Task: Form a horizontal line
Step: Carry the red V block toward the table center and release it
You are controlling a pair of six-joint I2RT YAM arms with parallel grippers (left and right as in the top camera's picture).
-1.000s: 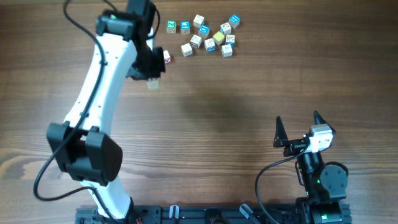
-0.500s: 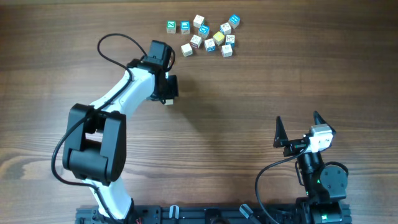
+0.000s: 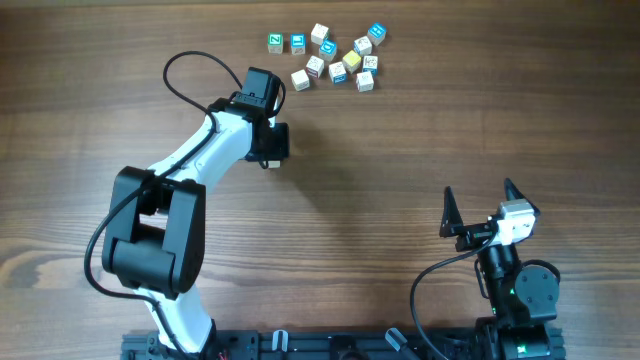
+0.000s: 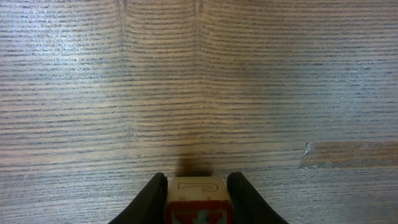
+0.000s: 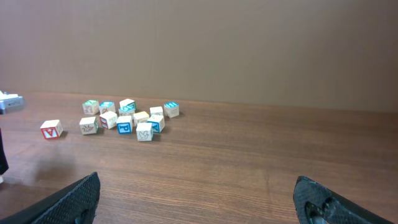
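Looking down on a brown wood-grain table [image 3: 400, 140], with a plain tan wall [image 5: 249, 43] rising behind its far edge in the right wrist view. Reaching in from the near left with the left arm [image 3: 200, 150], bending at the elbow and ending left of the table's middle. Clamping the left jaws on a whitish letter cube [image 4: 198, 198]: pressing the dark fingers [image 4: 149, 199] against its two sides, showing a thin outlined letter on the top face and a red-and-white face toward the wrist camera, cut off by the bottom edge. Hanging that cube low over bare wood, casting a small shadow just beyond it; not telling from these views whether it is touching the table. Placing it nearer than, and to the left of, the loose bunch of letter cubes [image 3: 335, 55], well apart from it. Finding that bunch scattered near the far edge, mixing whitish, blue-lettered and one pale yellow cube [image 3: 351, 60]. Spotting in the right wrist view a red-faced cube [image 5: 51, 129] standing alone, near the bunch's left side but apart from it. Resting the right arm [image 3: 510, 270] at the near right, spreading the right jaws wide with nothing between the fingers [image 5: 68, 202], facing the bunch.
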